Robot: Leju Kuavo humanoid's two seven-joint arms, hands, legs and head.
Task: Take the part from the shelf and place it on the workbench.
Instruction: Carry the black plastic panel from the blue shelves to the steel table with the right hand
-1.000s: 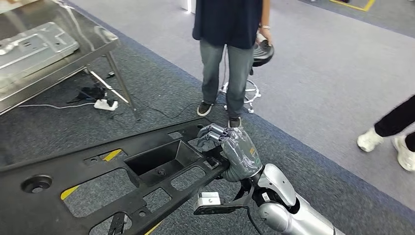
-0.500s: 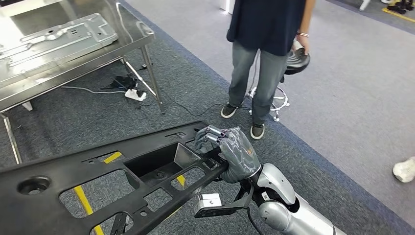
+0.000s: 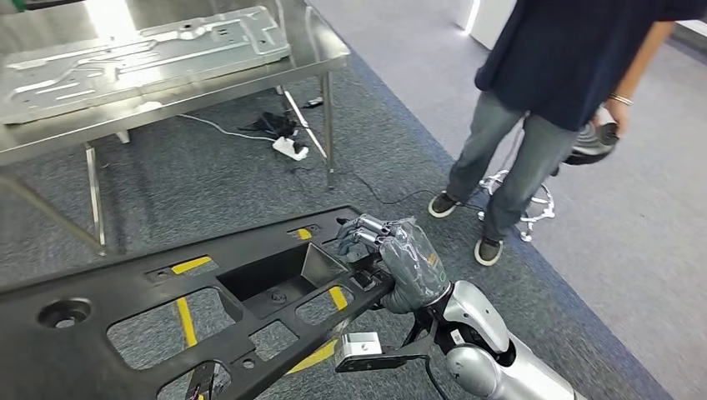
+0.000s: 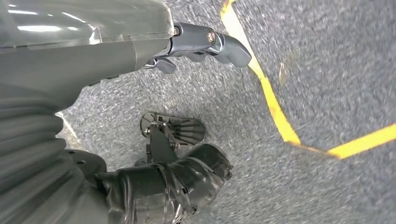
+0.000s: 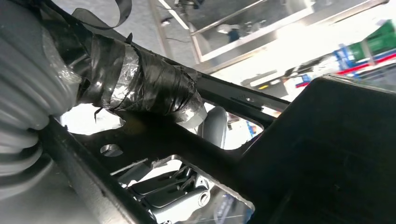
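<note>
The part [image 3: 167, 308] is a long black plastic panel with cut-outs and a deep recess, held low across the front of me in the head view. My right hand [image 3: 404, 262] grips its right end, fingers curled over the top edge. In the right wrist view the taped thumb [image 5: 140, 88] presses on the black part [image 5: 327, 154]. My left hand [image 4: 140, 93] hangs over the carpet; nothing shows between its fingers [image 4: 210, 42] and its taped thumb [image 4: 177, 182]. The steel workbench [image 3: 208, 92] stands at the upper left, ahead of me.
A silver pressed-metal panel [image 3: 150, 50] lies on the workbench. Cables and a power strip [image 3: 290, 147] lie under it. A person [image 3: 575, 58] stands at the right holding a black round object [image 3: 594, 142], by a stool base [image 3: 525, 200]. Yellow tape lines [image 3: 185, 321] mark the carpet.
The whole view has swung: the workbench now sits nearer and more central, and the person has shifted right. My right hand keeps the same grip on the part.
</note>
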